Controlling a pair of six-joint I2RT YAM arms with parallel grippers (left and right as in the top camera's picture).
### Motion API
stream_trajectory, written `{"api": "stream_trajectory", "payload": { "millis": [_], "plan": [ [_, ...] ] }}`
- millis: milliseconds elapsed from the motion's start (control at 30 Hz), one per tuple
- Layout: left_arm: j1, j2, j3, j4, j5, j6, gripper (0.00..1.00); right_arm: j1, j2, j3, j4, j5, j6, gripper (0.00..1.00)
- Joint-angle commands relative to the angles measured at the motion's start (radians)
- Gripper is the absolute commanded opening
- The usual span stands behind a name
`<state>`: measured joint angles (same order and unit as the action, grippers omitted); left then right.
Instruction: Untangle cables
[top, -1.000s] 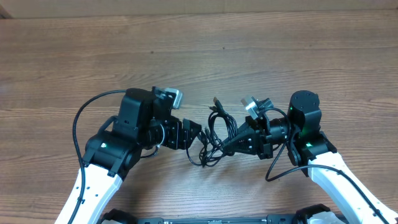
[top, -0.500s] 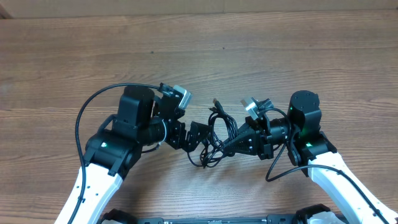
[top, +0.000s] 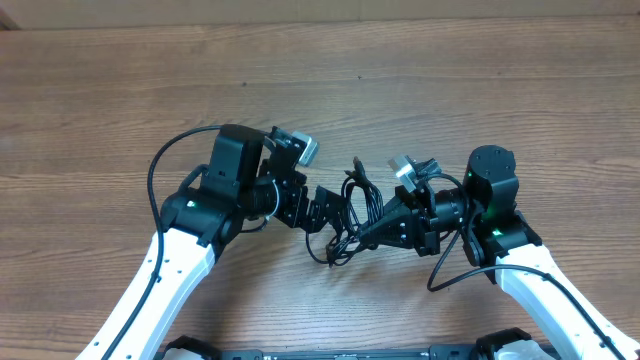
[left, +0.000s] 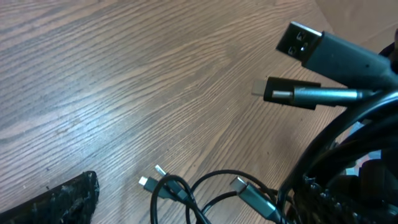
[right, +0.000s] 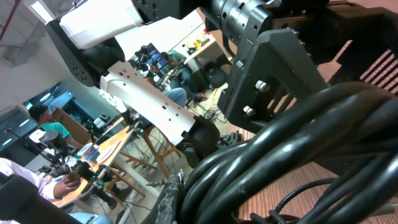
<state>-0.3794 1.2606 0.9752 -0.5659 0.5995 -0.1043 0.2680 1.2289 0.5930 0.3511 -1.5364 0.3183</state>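
A tangled bundle of black cables (top: 350, 205) hangs above the table's middle, with plug ends sticking up at its far side. My right gripper (top: 372, 233) is shut on the bundle's right side and holds it lifted. In the right wrist view the thick black cables (right: 292, 137) press against its finger (right: 173, 194). My left gripper (top: 328, 207) is open at the bundle's left edge. In the left wrist view, loops and several plugs (left: 298, 93) lie between its fingers (left: 199, 196), with a USB plug (left: 301, 40) at the upper right.
The table (top: 120, 90) is bare brown wood grain. Each arm's own black wire loops beside it, the left one (top: 155, 175) and the right one (top: 440, 275). The right arm's base (top: 490, 180) stands well away from the bundle.
My left arm has swung right and forward, bringing its open gripper up to the left edge of the bundle. The right arm and its hold have not moved.
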Motion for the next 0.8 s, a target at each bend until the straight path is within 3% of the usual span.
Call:
{"api": "stream_trajectory", "payload": {
  "millis": [0, 133, 367, 633, 700, 733, 767],
  "plan": [
    [-0.001, 0.013, 0.022, 0.026, 0.041, 0.011, 1.0, 0.005, -0.003, 0.015, 0.012, -0.033, 0.002, 0.04],
    [-0.003, 0.014, 0.022, 0.047, 0.084, 0.012, 1.0, 0.033, -0.003, 0.015, 0.016, -0.033, 0.003, 0.04],
    [-0.007, 0.016, 0.022, 0.039, 0.013, 0.014, 1.0, 0.047, -0.003, 0.015, 0.042, -0.033, 0.004, 0.04],
    [-0.016, 0.045, 0.021, 0.014, -0.06, 0.033, 0.97, 0.092, -0.003, 0.015, 0.197, -0.033, 0.103, 0.04],
    [-0.016, 0.046, 0.021, 0.014, -0.06, 0.056, 0.7, 0.092, -0.003, 0.015, 0.196, -0.033, 0.105, 0.04],
    [-0.015, 0.046, 0.021, 0.015, -0.061, 0.065, 0.39, 0.092, -0.003, 0.015, 0.196, -0.033, 0.105, 0.04],
    [-0.014, 0.046, 0.021, 0.018, -0.06, 0.064, 0.17, 0.092, -0.003, 0.015, 0.195, -0.033, 0.105, 0.04]
  ]
}}
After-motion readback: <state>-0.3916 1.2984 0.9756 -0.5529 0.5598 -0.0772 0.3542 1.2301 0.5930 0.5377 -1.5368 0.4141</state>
